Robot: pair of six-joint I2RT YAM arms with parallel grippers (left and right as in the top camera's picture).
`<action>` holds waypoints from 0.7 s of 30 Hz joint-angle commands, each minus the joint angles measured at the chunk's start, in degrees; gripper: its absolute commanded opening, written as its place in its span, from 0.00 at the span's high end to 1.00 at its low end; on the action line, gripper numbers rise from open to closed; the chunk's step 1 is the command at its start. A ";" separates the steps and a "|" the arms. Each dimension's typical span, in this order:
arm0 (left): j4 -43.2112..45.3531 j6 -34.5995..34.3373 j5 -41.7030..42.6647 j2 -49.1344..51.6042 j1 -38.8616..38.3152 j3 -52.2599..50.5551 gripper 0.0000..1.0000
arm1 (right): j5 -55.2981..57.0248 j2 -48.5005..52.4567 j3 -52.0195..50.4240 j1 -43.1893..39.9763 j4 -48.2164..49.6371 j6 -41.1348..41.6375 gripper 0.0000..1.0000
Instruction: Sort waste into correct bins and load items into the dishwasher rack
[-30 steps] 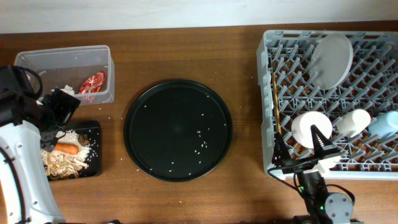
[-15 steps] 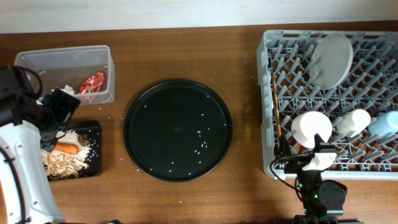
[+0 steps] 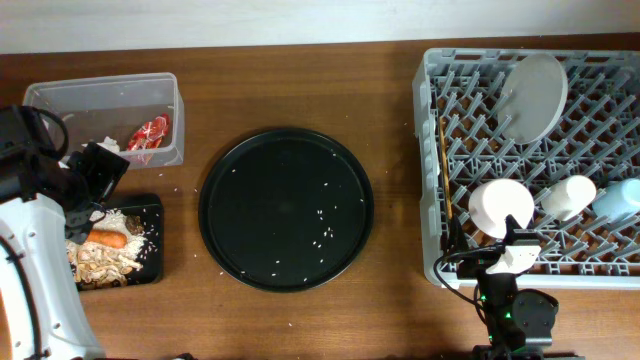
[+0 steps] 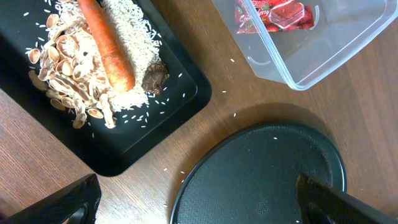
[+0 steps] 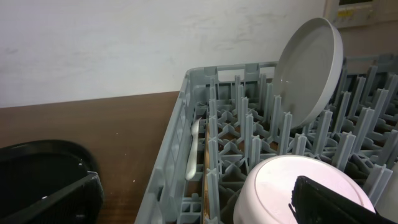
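Overhead, we see the dishwasher rack (image 3: pixel 427 150) at the right edge of the table (image 3: pixel 390 100), holding plate (image 3: pixel 533 95) and bowl (image 3: pixel 500 207); waste lies in the clear box (image 3: pixel 90 115) and black tray (image 3: pixel 148 206) at its left edge. The left wrist view brings the carrot (image 4: pixel 106 46) on rice (image 4: pixel 134 37) close; the left gripper (image 4: pixel 196 193) is spread, empty. Only the right wrist view shows the white utensil (image 5: pixel 193 149); the right gripper (image 5: pixel 196 199) gapes empty. We judge the bowl stiff, slick, breakable: pinch its rim.

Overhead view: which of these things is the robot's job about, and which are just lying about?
Part of the job: grey rack, white plate, white bowl, small white cup, blue cup, chopsticks; clear box, red wrapper, tissue; flat black tray, carrot, rice scraps.
Just lying about: round black tray, wooden table.
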 commanded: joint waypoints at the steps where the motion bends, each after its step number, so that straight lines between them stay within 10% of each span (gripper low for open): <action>1: -0.04 -0.39 -0.42 -0.13 0.24 -0.26 0.01 | 1.07 -0.55 -0.31 -0.33 -0.42 0.00 0.01; 14: -1.57 -0.02 -2.60 -6.21 -1.40 -3.19 0.01 | 1.07 -0.55 -0.31 -0.33 -0.42 0.00 0.01; 21: 40.81 23.02 5.27 -31.41 -16.68 -34.62 0.01 | 1.07 -0.55 -0.31 -0.33 -0.42 0.00 0.01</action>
